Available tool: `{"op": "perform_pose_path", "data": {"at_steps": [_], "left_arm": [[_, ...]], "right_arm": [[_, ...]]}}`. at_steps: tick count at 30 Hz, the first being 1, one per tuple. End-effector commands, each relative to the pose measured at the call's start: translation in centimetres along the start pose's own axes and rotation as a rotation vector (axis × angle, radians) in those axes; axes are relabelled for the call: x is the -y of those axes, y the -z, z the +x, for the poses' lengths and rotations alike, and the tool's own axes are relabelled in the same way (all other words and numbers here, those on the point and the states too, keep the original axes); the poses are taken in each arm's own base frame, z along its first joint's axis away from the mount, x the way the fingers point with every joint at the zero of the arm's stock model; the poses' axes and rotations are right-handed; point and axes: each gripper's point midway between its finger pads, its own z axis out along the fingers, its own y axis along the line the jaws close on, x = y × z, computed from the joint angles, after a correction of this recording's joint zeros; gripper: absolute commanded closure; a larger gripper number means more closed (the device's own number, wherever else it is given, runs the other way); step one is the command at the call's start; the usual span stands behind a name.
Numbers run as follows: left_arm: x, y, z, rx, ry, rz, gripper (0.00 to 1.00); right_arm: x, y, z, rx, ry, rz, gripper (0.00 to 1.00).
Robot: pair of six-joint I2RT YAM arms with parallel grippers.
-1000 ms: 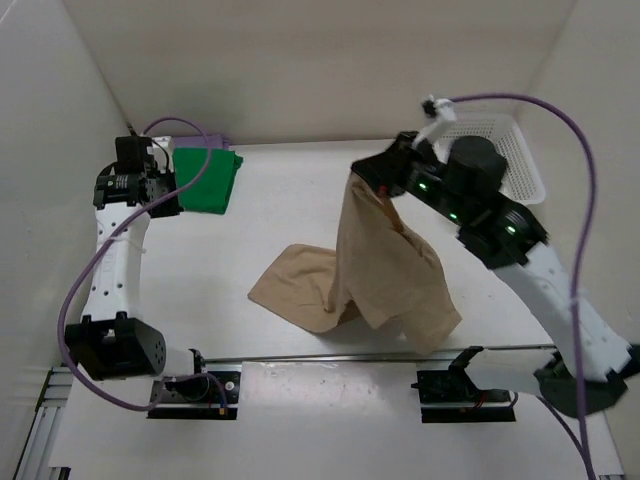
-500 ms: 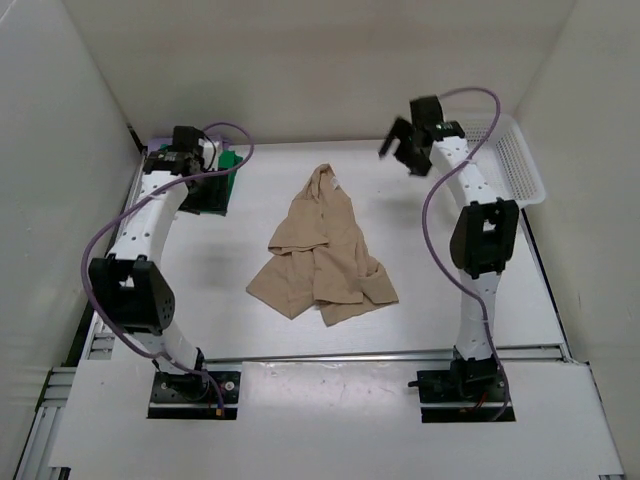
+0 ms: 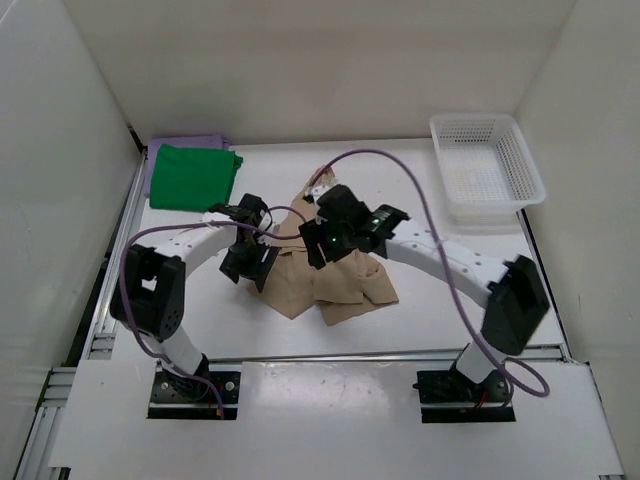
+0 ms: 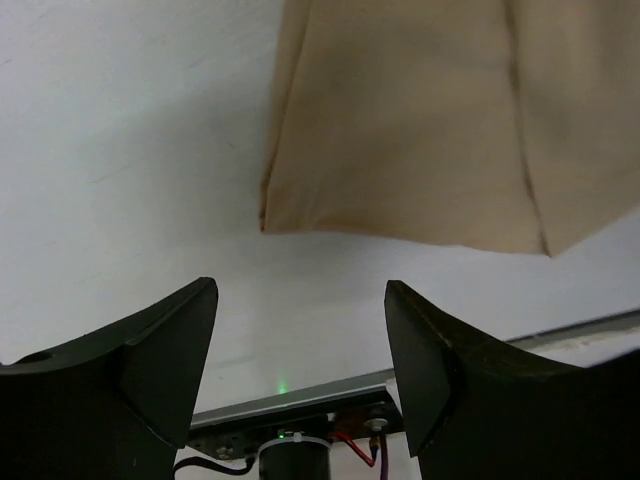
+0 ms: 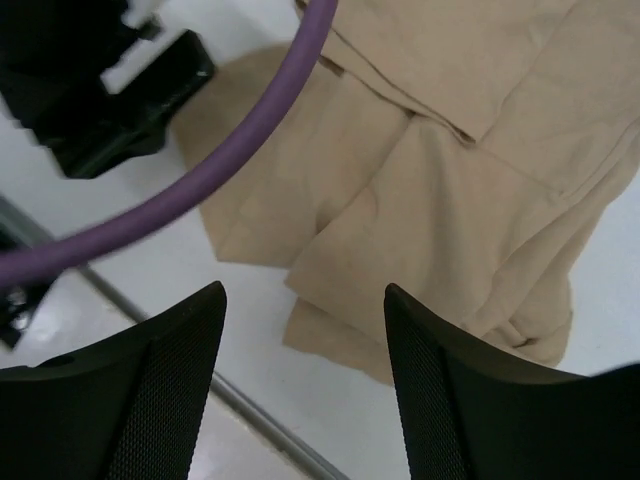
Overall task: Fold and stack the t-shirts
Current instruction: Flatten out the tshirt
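A tan t-shirt (image 3: 345, 285) lies crumpled in the middle of the white table. Folded at the back left, a green t-shirt (image 3: 190, 177) rests on a lavender t-shirt (image 3: 185, 142). My left gripper (image 3: 250, 268) hovers over the tan shirt's left edge. It stands open and empty (image 4: 300, 350), with the shirt's hem (image 4: 420, 120) just beyond its fingertips. My right gripper (image 3: 320, 245) is over the shirt's upper middle, also open and empty (image 5: 305, 370), above the tan folds (image 5: 450, 200).
A white mesh basket (image 3: 485, 170) stands at the back right. A purple cable (image 5: 200, 190) crosses the right wrist view, with the left arm's black wrist (image 5: 110, 90) close by. A metal rail (image 3: 330, 355) runs along the near edge.
The right gripper let the tan shirt drop into a heap. Both arms then swung from the back of the table down to that shirt, jaws open.
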Motion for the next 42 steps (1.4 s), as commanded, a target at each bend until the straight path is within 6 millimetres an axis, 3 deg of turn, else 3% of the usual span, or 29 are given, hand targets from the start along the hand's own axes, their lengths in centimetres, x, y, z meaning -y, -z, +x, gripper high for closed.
{"op": "perform_pose_path", "data": {"at_steps": [1,7,9,10,11,15,16,18,20,21,22,23,28,35,40,42], "left_arm": [[-1.1,-1.9,-2.1,0.057,0.006,-0.047,0.21],[-0.9,-3.1,-3.5,0.045,0.018,-0.013,0.21],[-0.8,-3.8,-3.1,0.019,0.019,-0.001,0.26],[-0.8,-4.3,-2.9,0.001,0.020,-0.001,0.31],[-0.8,-4.3,-2.9,0.001,0.020,-0.001,0.46],[-0.9,-4.8,-3.0,-0.011,0.029,0.011,0.68],[-1.0,-4.5,-3.4,0.001,0.038,0.020,0.80],[-1.6,-4.5,-3.4,-0.007,0.064,0.026,0.90],[-2.0,-4.1,-3.5,-0.009,0.094,0.053,0.90],[-2.7,-4.0,-3.3,-0.022,0.129,0.067,0.90],[-2.8,-3.9,-3.1,-0.031,0.147,0.089,0.90],[-2.4,-3.5,-3.4,-0.024,0.164,0.140,0.90],[-2.1,-3.2,-3.0,-0.036,0.189,0.186,0.90],[-1.5,-3.1,-3.1,-0.043,0.192,0.224,0.90],[-1.5,-3.1,-3.1,-0.043,0.192,0.224,0.90],[-1.5,-3.1,-3.1,-0.043,0.192,0.224,0.90]], "right_arm": [[1.8,-5.0,5.9,-0.201,0.002,0.067,0.32],[0.5,-8.9,7.5,-0.271,-0.036,0.036,0.34],[0.6,-9.6,7.8,-0.287,-0.054,0.043,0.41],[0.9,-10.1,8.3,-0.307,-0.062,0.063,0.43],[0.9,-10.1,8.3,-0.307,-0.062,0.063,0.49],[0.5,-10.2,10.6,-0.373,-0.093,0.031,0.51],[0.1,-10.2,10.7,-0.380,-0.097,0.010,0.47],[-1.2,-10.1,10.9,-0.393,-0.110,-0.065,0.26],[-2.5,-9.1,8.9,-0.290,-0.094,-0.079,0.24],[-2.0,-8.7,9.3,-0.265,-0.085,-0.040,0.20],[-2.8,-7.6,7.4,-0.159,-0.087,-0.034,0.18],[-1.7,-7.3,6.7,-0.101,-0.101,0.025,0.18],[0.3,-8.6,8.2,-0.129,-0.146,0.143,0.24],[-3.1,-10.9,7.7,-0.140,-0.048,0.083,0.24],[-2.9,-12.0,8.0,-0.171,-0.055,0.109,0.27],[-2.2,-12.7,9.3,-0.216,-0.059,0.149,0.39]]}}
